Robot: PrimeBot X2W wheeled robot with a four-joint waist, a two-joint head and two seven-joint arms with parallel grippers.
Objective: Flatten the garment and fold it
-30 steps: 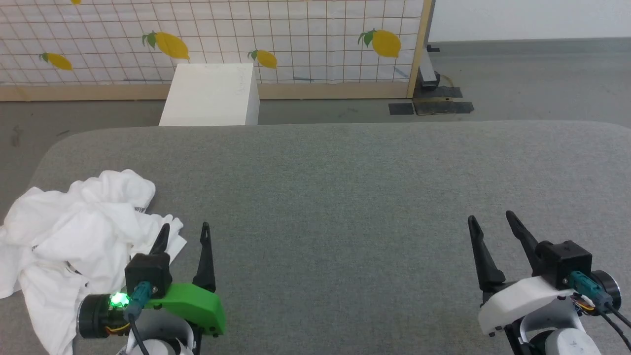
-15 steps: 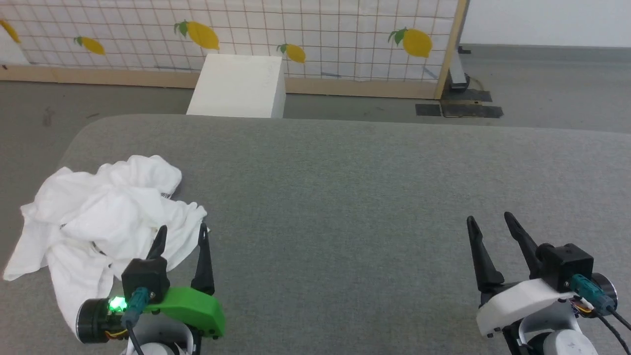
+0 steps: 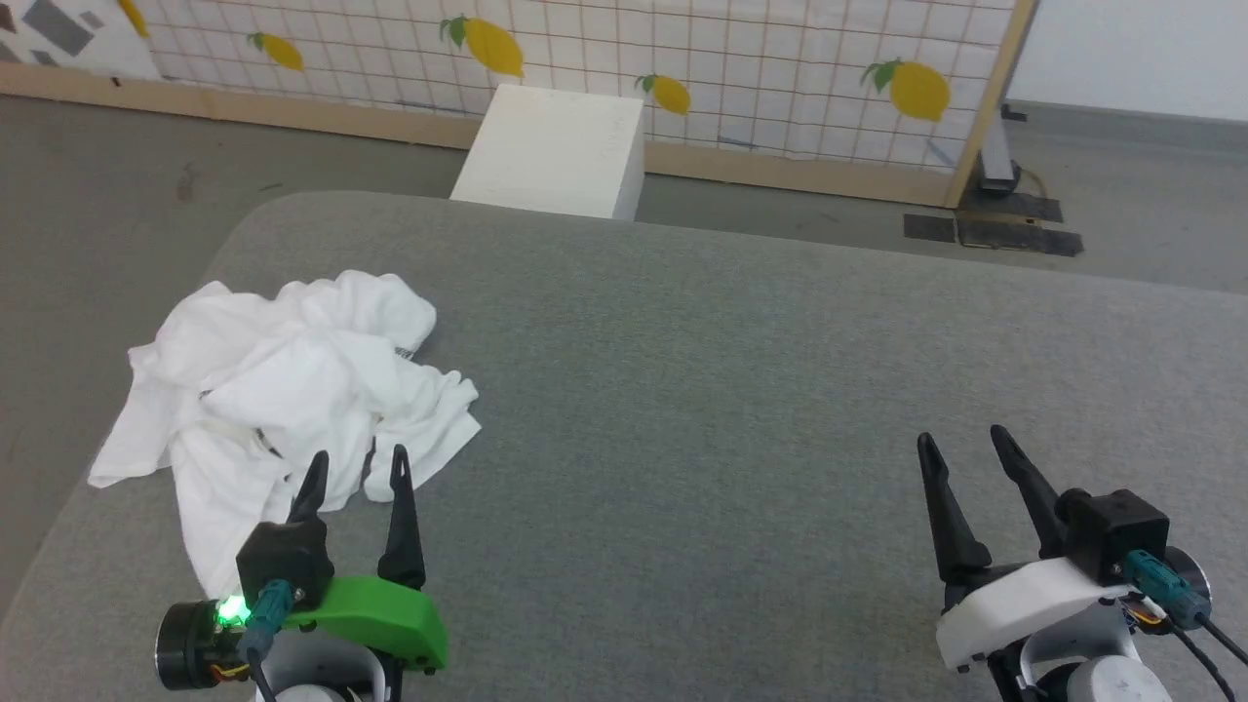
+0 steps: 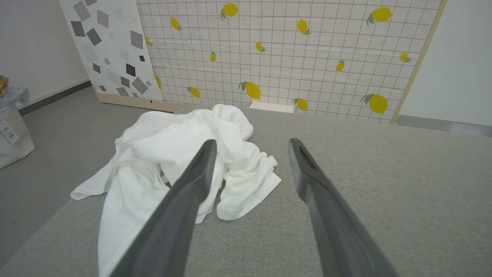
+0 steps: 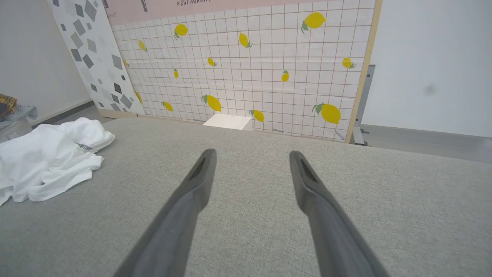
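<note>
Your left gripper (image 3: pixel 358 458) has its fingers spread wide and holds nothing. The garment (image 3: pixel 292 380) lies crumpled on the bench (image 3: pixel 741 370), just ahead of that gripper and to its left, and its near edge is at the left fingertip. Your right gripper (image 3: pixel 960 436) is also wide and empty. The garment is well off to its left.

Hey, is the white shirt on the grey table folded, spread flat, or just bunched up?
Bunched up. The shirt lies on the table as a rumpled heap of overlapping layers, no neat folds.
</note>
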